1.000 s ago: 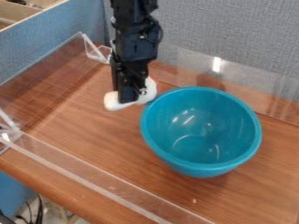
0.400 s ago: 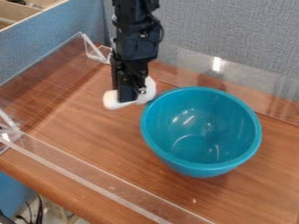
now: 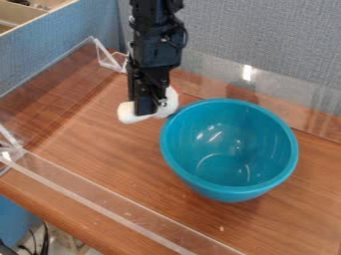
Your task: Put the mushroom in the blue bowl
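Note:
The blue bowl stands open and empty on the wooden table, right of centre. Just to its left my gripper points straight down, its black fingers shut on a small cream-white piece, the mushroom, which is held up off the table. Only the pale part of the mushroom shows; its cap is hidden behind the fingers. The mushroom is right by the bowl's upper-left rim.
Low clear plastic walls ring the wooden table, including one along the front edge. A grey-blue partition rises behind, and a wooden box sits at the top left.

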Available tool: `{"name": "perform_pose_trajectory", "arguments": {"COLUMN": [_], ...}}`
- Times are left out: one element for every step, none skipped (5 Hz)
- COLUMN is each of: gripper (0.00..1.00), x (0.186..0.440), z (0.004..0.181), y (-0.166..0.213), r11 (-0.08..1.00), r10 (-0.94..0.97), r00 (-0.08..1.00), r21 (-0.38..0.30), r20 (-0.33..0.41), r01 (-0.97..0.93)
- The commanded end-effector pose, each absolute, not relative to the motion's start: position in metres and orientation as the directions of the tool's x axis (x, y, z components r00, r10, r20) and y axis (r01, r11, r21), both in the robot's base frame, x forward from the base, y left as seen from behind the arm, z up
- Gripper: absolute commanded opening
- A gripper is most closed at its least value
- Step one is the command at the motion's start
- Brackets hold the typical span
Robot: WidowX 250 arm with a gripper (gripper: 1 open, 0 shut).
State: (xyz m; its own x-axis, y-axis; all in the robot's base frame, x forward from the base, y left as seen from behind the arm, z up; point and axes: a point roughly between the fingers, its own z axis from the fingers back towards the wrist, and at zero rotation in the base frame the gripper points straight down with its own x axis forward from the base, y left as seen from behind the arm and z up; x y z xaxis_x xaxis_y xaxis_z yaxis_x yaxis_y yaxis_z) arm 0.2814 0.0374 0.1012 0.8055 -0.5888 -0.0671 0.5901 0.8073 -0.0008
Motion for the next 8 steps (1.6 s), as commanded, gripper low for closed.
{"name": "perform_pose_trajectory", "arguments": {"gripper": [0.0,0.0,0.0,0.0,0.0,0.0,0.0,0.0], "x": [0.291,0.291,0.291,0.295,0.3,0.306,0.313,0.319], "z": [0.115,0.116,0.115,0.116,0.113,0.101,0.09,0.086], "y": [0.035,0.036,0.036,0.015,-0.013,-0.025,-0.022,-0.017], "r11": [0.797,0.795,0.792,0.743,0.68,0.65,0.649,0.651], "r10": [-0.602,-0.604,-0.607,-0.666,-0.731,-0.757,-0.757,-0.755], "r00": [0.798,0.796,0.794,0.745,0.681,0.65,0.649,0.651], "r21": [0.04,0.041,0.042,0.045,0.043,0.033,0.029,0.033], "r20": [-0.033,-0.038,-0.044,-0.041,-0.043,-0.06,-0.072,-0.078], "r01": [0.603,0.605,0.608,0.667,0.732,0.759,0.76,0.758]}}
